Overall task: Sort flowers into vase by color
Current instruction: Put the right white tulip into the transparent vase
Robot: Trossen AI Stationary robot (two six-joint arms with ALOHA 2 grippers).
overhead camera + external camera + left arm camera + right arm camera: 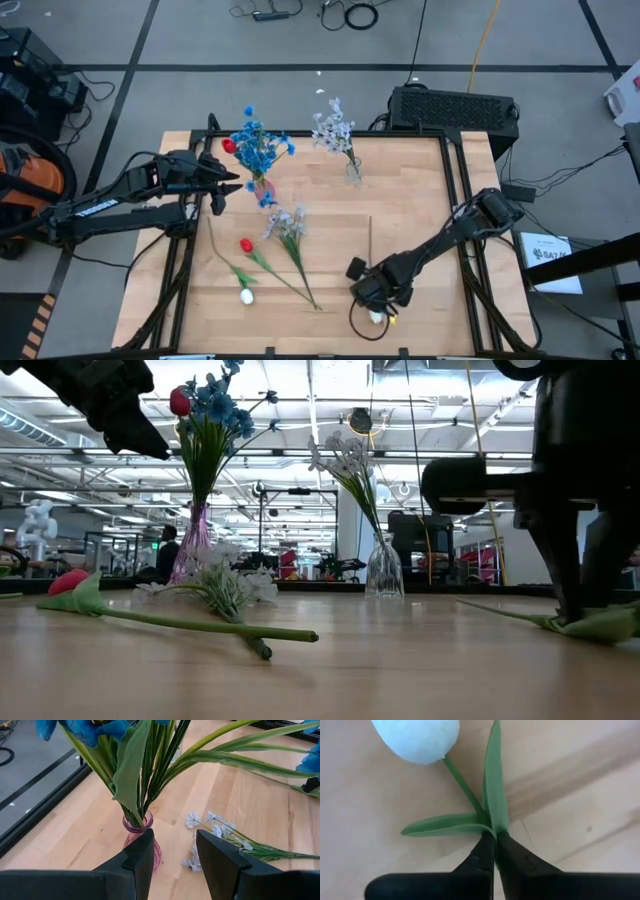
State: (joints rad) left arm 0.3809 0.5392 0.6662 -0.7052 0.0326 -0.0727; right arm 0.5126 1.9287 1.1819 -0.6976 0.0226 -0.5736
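The right gripper [495, 851] is down at the table's [420, 210] near edge, its fingers pinched together on the stem of a white tulip [417, 739] lying flat there. The left gripper [172, 857] hangs just beside the pink vase [142, 837] of blue flowers [258, 148], fingers apart and holding nothing. A clear vase [353, 170] holds the lavender-white spray [332, 128]; another spray [287, 224], 1 red tulip [246, 244] and 1 more white tulip [246, 296] lie on the table.

A grey floor [300, 45] crossed by dark lines surrounds the wooden table [420, 210]. Beyond its far edge sits a black box [455, 105], with cables [340, 14] farther off. Behind the table, ceiling lights [90, 430] shine over a wide workshop hall.
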